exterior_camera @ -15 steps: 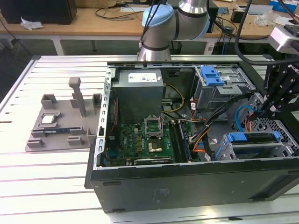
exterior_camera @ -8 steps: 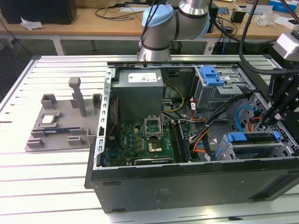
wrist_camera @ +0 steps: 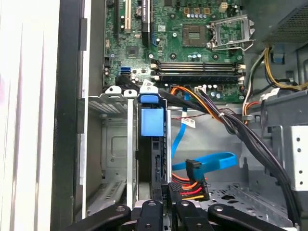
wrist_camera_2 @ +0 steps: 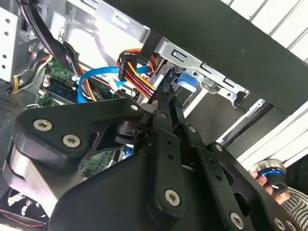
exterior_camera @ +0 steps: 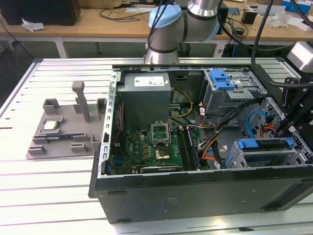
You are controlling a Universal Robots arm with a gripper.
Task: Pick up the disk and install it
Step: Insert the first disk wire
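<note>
The disk, silver with blue side rails, stands on edge in a slot of the grey drive cage at the front of the open computer case, on the exterior view's right. In the first wrist view its blue rail tab is the far end, down in the bay. My gripper is at the disk's near end. Its fingers are drawn close together there in both wrist views, shut with nothing between them, against the disk's end. The blue rail sits just beyond the fingertips.
A bundle of orange, red and black cables with a blue flat cable lies right beside the bay. The motherboard, power supply and a second cage with a blue caddy occupy the case. A grey fixture holding a chip stands on the exterior view's left.
</note>
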